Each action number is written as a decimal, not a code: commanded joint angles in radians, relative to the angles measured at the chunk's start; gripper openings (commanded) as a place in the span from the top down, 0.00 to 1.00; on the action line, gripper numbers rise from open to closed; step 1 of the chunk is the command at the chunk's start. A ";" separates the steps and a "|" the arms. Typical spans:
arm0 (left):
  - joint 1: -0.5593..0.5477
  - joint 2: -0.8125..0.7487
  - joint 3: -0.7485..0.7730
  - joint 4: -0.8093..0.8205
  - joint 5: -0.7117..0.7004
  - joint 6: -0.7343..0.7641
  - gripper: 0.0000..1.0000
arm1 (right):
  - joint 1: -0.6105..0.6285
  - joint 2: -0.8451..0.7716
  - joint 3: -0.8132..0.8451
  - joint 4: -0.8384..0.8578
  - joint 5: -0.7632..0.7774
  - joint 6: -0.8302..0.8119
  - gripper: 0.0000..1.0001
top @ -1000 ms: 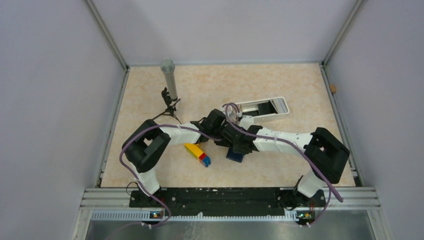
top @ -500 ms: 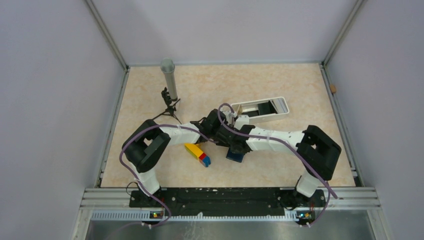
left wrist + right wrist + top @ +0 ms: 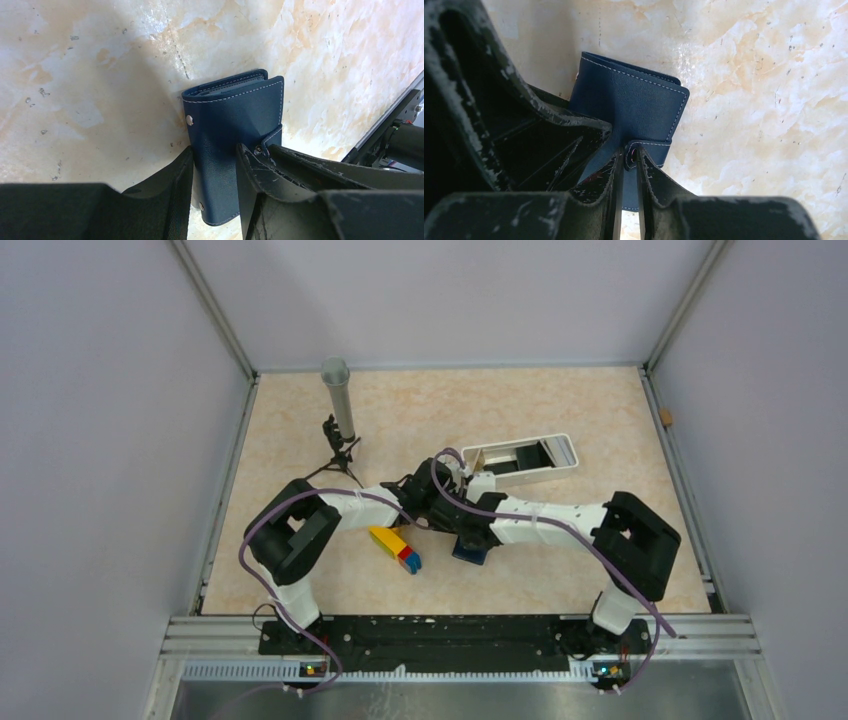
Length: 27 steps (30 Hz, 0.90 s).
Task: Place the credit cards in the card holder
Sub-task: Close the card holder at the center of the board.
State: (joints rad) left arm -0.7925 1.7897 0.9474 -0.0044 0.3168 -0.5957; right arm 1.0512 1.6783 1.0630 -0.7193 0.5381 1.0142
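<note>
Pinching: right gripper (image 3: 628, 156) has its fingers almost together on the snap tab (image 3: 647, 149) of the card holder (image 3: 631, 102), a shade narrower than a second ago.
Left side: left gripper (image 3: 212, 157) is at the holder's spine side, one finger by the spine edge, the other over the front face; grip unchanged.
Arm shift: in the top view the right arm has slid left, toward frame centre, crowding its wrist against the left wrist.
Holder place: centre of the top view, under the two wrists, just right of the toy bricks (image 3: 397, 545); in the left wrist view it sits mid-frame over the table (image 3: 100, 75).
Holder state: folded shut, tab wrapped over the edge.
Credit cards: none in either gripper. A tan sliver at the left end of the white tray (image 3: 548, 452), upper centre of the top view, may be one; too small to tell.
Meaning: likely the opening step, with the tab now gripped for unsnapping while the left side braces. No card inserted, so the task is early.
Risk: the small tab could slip out of the pinch.
</note>
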 commanded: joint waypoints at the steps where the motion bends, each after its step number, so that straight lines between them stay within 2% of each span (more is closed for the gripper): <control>1: -0.018 0.054 -0.003 -0.064 -0.031 0.048 0.61 | 0.043 0.004 0.059 0.051 -0.021 -0.019 0.87; 10: -0.018 0.057 -0.001 -0.065 -0.027 0.048 0.62 | 0.052 0.029 0.054 0.063 0.002 -0.041 0.91; 20: -0.018 0.063 0.004 -0.068 -0.021 0.048 0.62 | 0.068 0.130 0.161 -0.085 0.093 -0.049 0.93; 27: -0.016 0.057 -0.003 -0.050 0.002 0.045 0.62 | 0.069 0.122 0.141 -0.053 0.081 -0.060 0.88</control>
State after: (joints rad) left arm -0.7815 1.7981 0.9524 -0.0082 0.3412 -0.6106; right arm 1.0893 1.7782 1.1675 -0.8505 0.6205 1.0065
